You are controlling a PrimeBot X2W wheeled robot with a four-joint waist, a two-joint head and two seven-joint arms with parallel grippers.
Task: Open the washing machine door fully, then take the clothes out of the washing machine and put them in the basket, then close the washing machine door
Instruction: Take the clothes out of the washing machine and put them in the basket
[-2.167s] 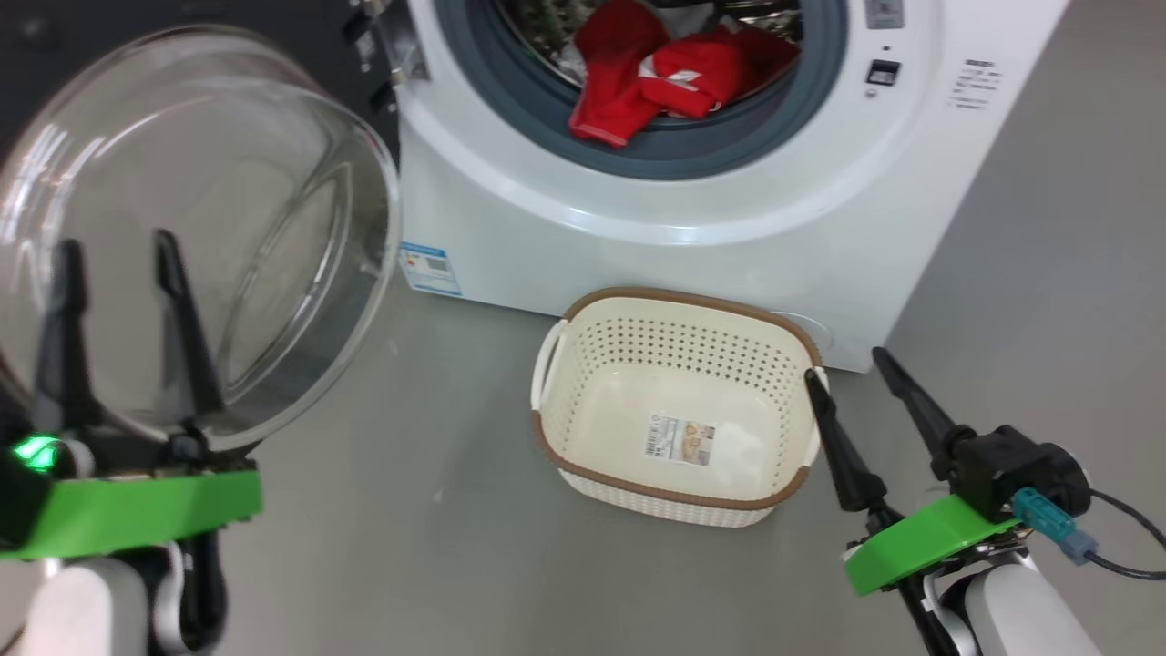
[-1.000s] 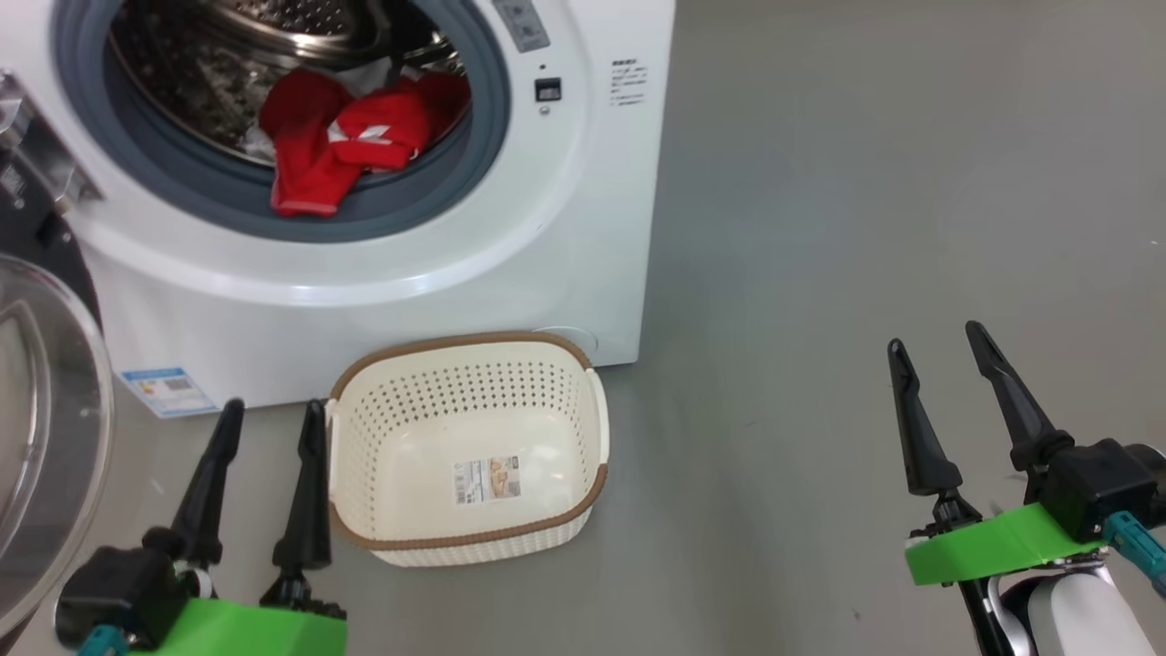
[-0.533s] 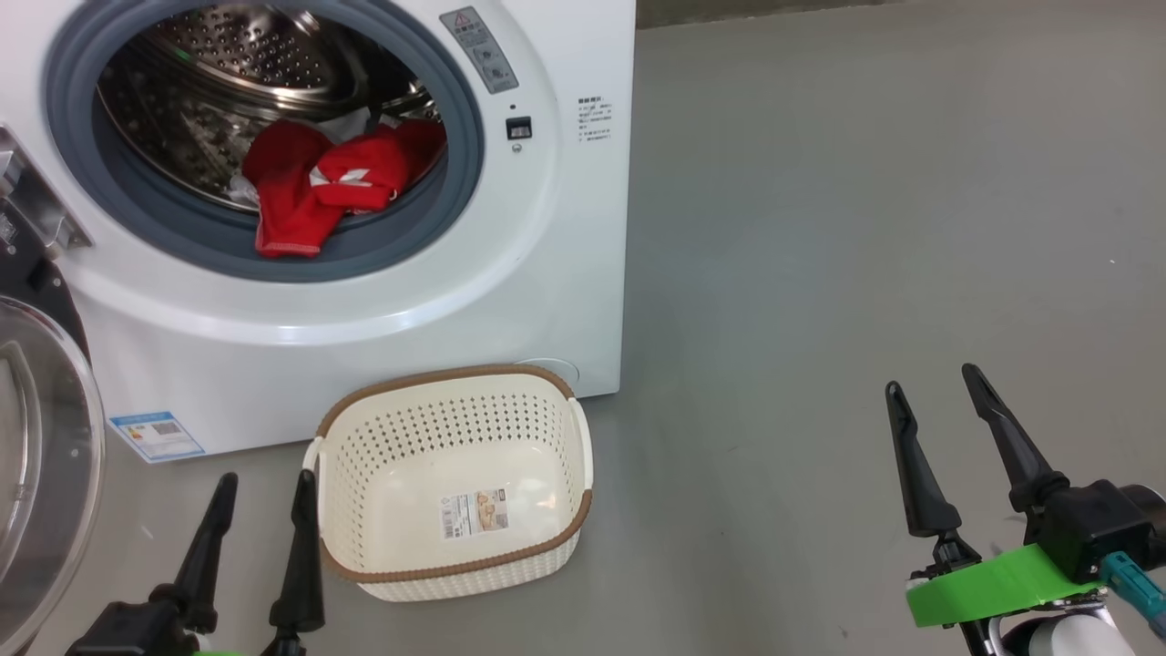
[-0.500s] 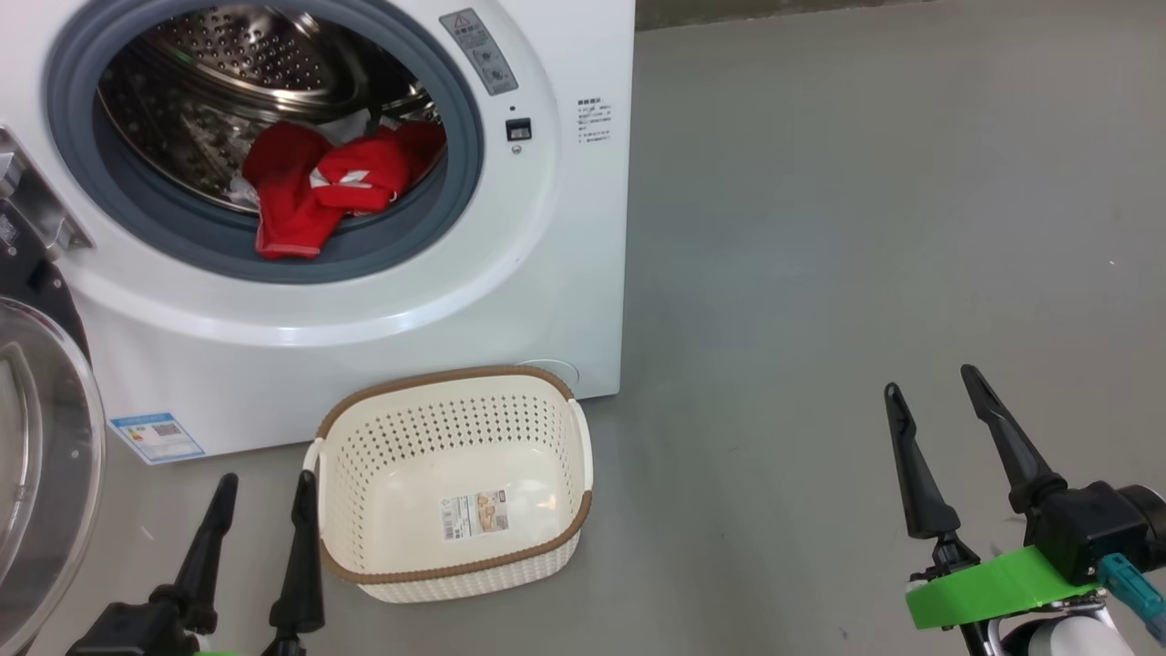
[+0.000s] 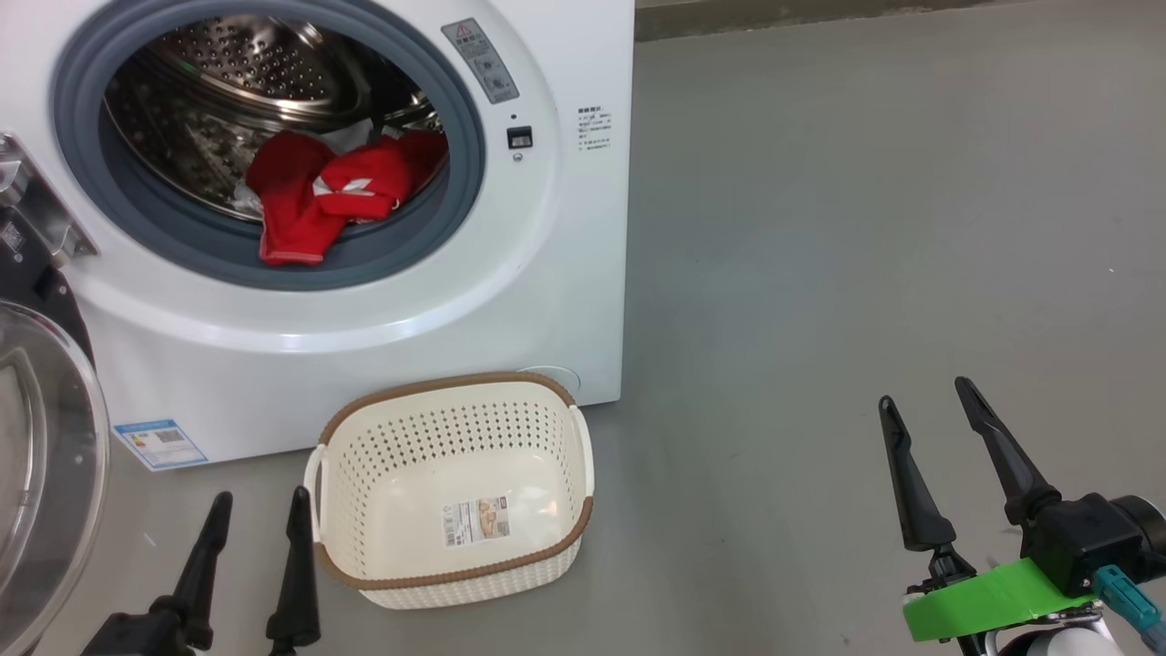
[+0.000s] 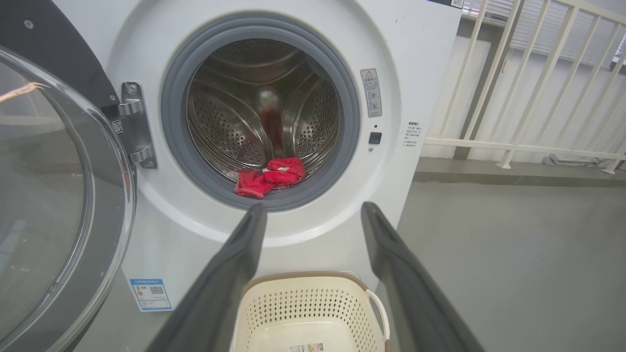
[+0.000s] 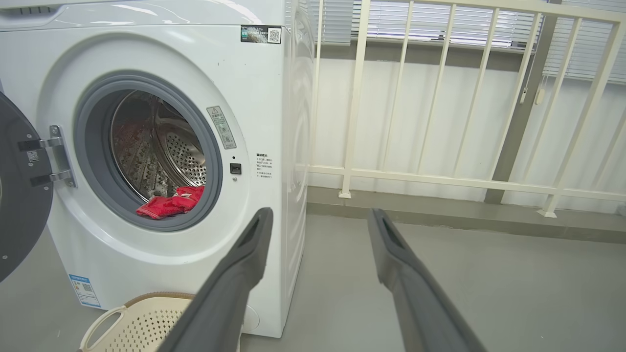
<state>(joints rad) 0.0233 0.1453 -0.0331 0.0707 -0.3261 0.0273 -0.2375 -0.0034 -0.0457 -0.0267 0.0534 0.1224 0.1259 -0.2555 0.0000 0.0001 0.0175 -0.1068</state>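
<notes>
Red clothes point(image 5: 319, 196) in washing machine point(image 5: 364, 328), door point(image 5: 55, 456) open

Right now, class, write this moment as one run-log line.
washing machine door open | clothes in washing machine | basket empty | left gripper open, empty | right gripper open, empty | next: likely grasp clothes

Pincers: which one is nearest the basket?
The left pincer, at the head view's lower left, right beside the basket and its brown rim. The right pincer is far off to the side, over grey floor.
</notes>
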